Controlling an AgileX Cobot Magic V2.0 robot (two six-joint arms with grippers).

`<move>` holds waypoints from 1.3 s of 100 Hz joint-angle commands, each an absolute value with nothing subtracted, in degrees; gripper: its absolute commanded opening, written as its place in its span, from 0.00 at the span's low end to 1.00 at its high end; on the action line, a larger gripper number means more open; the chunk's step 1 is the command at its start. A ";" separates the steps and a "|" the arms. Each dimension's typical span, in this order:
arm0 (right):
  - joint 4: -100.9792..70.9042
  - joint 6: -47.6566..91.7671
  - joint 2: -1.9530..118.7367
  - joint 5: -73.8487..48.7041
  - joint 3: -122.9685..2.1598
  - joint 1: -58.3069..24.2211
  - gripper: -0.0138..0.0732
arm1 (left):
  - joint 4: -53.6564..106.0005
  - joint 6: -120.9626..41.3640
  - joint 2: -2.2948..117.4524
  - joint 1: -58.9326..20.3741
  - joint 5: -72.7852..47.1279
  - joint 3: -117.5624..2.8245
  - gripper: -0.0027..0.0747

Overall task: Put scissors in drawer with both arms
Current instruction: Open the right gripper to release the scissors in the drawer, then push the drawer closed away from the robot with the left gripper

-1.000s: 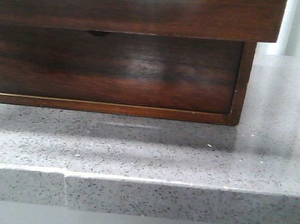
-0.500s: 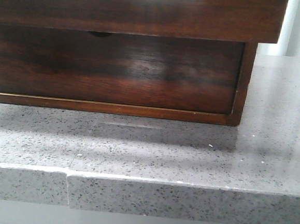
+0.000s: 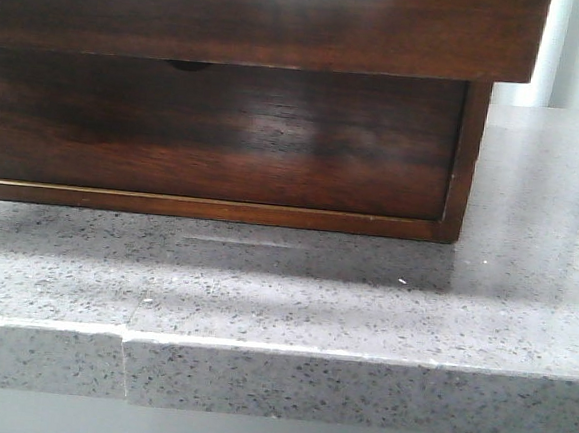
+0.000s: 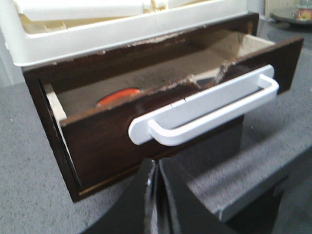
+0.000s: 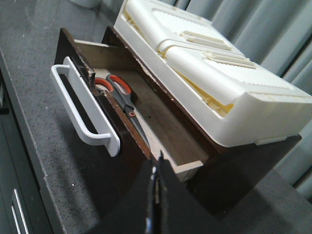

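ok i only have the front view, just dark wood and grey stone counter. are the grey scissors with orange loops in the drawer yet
Observer: Yes, the grey-handled, orange-lined scissors lie inside the open dark reddish-brown wood drawer.
Operator: is a gripper holding them
Observer: No. The right gripper is shut, clear of the drawer.
Operator: and left
Observer: The left gripper is shut too, just short of the white bar handle.
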State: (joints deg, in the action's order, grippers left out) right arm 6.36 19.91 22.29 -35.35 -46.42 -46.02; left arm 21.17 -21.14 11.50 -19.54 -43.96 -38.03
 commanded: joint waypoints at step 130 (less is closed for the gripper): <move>9.98 15.71 15.25 -26.39 -43.54 -45.62 0.11 | 7.93 -19.37 11.19 -19.67 -9.47 -20.77 0.01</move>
